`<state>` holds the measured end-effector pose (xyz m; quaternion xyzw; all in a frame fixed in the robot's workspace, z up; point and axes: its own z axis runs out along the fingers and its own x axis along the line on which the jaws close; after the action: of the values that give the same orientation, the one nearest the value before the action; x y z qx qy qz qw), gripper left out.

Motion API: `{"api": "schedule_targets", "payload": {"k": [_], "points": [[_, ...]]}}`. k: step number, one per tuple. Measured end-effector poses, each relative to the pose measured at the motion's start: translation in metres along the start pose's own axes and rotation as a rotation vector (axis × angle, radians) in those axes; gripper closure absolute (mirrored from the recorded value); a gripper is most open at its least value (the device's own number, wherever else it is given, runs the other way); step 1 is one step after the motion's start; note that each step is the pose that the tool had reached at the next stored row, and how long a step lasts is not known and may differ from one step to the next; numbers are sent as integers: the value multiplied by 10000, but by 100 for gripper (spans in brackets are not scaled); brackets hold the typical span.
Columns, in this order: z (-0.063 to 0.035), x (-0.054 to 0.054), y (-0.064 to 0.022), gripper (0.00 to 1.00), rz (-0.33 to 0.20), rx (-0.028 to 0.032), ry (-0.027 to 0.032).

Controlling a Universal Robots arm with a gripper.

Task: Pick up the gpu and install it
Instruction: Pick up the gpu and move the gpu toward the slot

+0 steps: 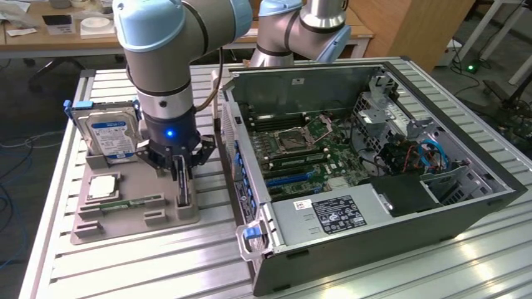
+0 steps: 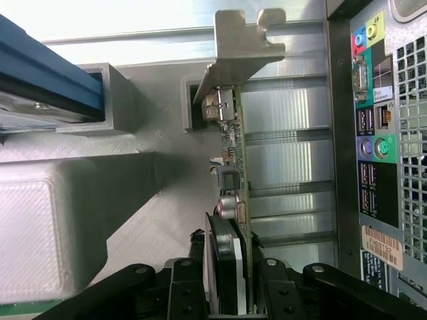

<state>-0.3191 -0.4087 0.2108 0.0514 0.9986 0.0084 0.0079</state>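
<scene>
Grey printed plastic made up the shallow parts tray (image 1: 124, 227), which was seen in the lower part of the exterior view's left, resting on a slatted silvery aluminium table (image 1: 166, 268). At the tray's far end a boxy silver hard drive with a blue-and-white label (image 1: 106, 134) was stood upright in a blue carrier. Nearer the camera a square silvery processor chip (image 1: 101, 185) was laid flat and a narrow green memory stick (image 1: 133, 202) was stood on edge. On the side of the tray nearest the open black computer case (image 1: 465, 205), the thin, flat, dark rectangular gpu (image 1: 184, 190) was stood on edge in its slot. The grey-and-blue robot arm (image 1: 162, 75) was held vertically above it, with the black gripper (image 1: 182, 163) lowered over the card's upper edge. In the wrist view the gpu (image 2: 233, 167) was seen edge-on, with its bent silvery end bracket (image 2: 243, 47) at the end farthest from the gripper (image 2: 230, 293). The black fingers (image 2: 183, 290) were set at a middling width, one against each face of the card, and were closed on it. The card's lower edge could not be clearly told apart from the tray (image 2: 80, 220). The case's rear panel with coloured ports (image 2: 373, 133) was seen just beside the card.
</scene>
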Motion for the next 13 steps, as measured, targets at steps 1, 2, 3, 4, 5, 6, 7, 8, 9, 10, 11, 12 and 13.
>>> {"api": "schedule_targets", "payload": {"k": [1, 2, 3, 4, 5, 6, 7, 8, 9, 10, 11, 12, 13], "points": [[0, 0, 0, 64, 1, -1, -1], [1, 0, 0, 64, 1, -1, -2], [1, 0, 0, 64, 1, -1, -1], [1, 0, 0, 64, 1, -1, -2], [1, 0, 1, 64, 1, -1, -2], [1, 0, 1, 64, 1, -1, -2], [0, 0, 0, 65, 1, 0, 1], [1, 0, 0, 65, 1, 0, -1], [1, 0, 0, 71, 1, -1, -2], [1, 0, 0, 71, 1, -1, -1], [1, 0, 1, 71, 2, -1, -2], [1, 0, 0, 71, 1, -1, -2], [1, 0, 1, 71, 1, -2, -2]]}}
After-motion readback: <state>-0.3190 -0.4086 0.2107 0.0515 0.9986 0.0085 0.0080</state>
